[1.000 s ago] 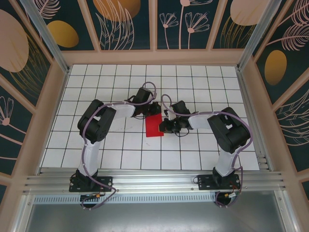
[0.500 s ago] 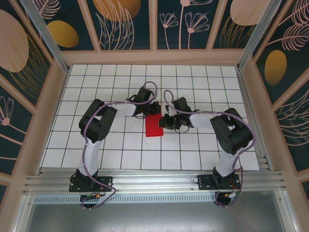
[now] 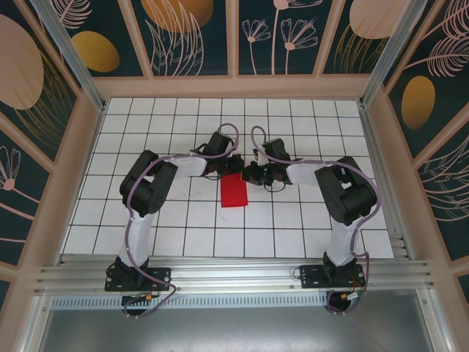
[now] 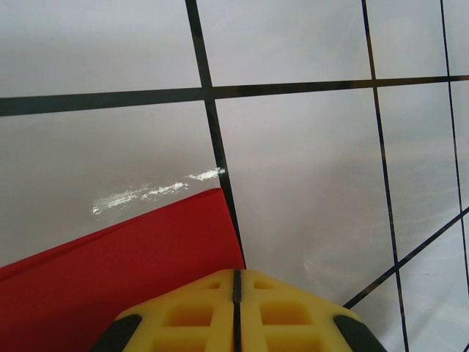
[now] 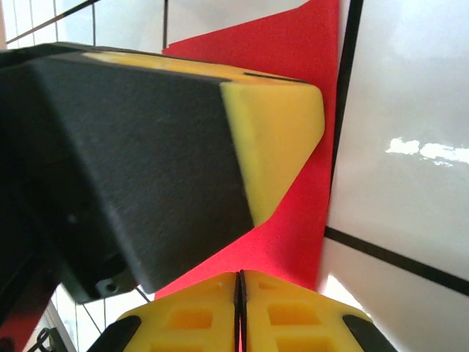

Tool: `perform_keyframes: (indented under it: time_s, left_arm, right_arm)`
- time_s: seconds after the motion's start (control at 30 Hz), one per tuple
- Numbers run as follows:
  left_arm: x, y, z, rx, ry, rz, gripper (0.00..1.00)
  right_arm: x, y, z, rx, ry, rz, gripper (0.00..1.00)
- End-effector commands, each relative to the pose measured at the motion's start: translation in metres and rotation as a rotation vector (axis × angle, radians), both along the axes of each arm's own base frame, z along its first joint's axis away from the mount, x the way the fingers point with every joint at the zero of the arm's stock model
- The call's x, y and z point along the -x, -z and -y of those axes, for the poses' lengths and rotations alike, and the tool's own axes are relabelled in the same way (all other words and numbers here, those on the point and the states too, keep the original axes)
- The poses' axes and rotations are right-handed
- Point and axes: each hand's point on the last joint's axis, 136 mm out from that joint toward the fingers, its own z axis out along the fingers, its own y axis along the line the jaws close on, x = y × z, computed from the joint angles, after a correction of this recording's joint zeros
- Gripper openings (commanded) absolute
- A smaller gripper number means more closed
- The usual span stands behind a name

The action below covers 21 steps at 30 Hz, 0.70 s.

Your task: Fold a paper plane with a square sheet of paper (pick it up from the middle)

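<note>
The square sheet of paper [image 3: 234, 193] is bright red and lies flat on the tiled table as a folded upright rectangle. My left gripper [image 3: 232, 168] is shut, its yellow tips [image 4: 236, 273] down on the far end of the sheet [image 4: 124, 271]. From the right, my right gripper [image 3: 249, 174] is shut too, its tips [image 5: 239, 276] resting over the red paper [image 5: 300, 213] close to the left gripper's yellow finger [image 5: 275, 125]. Nothing shows between either pair of jaws. The paper plane is not made yet.
White tiled table [image 3: 183, 220] with black grid lines, walled by a wooden frame [image 3: 234, 86]. An aluminium rail [image 3: 234, 275] runs along the near edge by the arm bases. Both arms meet over the table's middle.
My right gripper has moved from the sheet's right edge toward its far end, closing in on the left gripper. The left gripper and the sheet have stayed put.
</note>
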Motion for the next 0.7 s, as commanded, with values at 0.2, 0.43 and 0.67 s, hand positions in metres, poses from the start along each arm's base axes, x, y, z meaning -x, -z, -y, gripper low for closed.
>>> perform_keyframes:
  time_s: [0.2,0.43,0.67]
  left_arm:
    - [0.004,0.033,-0.021,-0.112,-0.05,-0.061,0.09]
    - [0.003,0.035,-0.025,-0.126,-0.074,-0.064,0.09]
    - [0.002,0.039,-0.03,-0.15,-0.097,-0.068,0.09]
  right_arm:
    - [0.007,0.023,-0.001,0.058,0.001,-0.081,0.11]
    - [0.022,0.036,0.0,0.097,-0.013,-0.139,0.11]
    - [0.039,0.034,0.001,0.087,-0.036,-0.169,0.11]
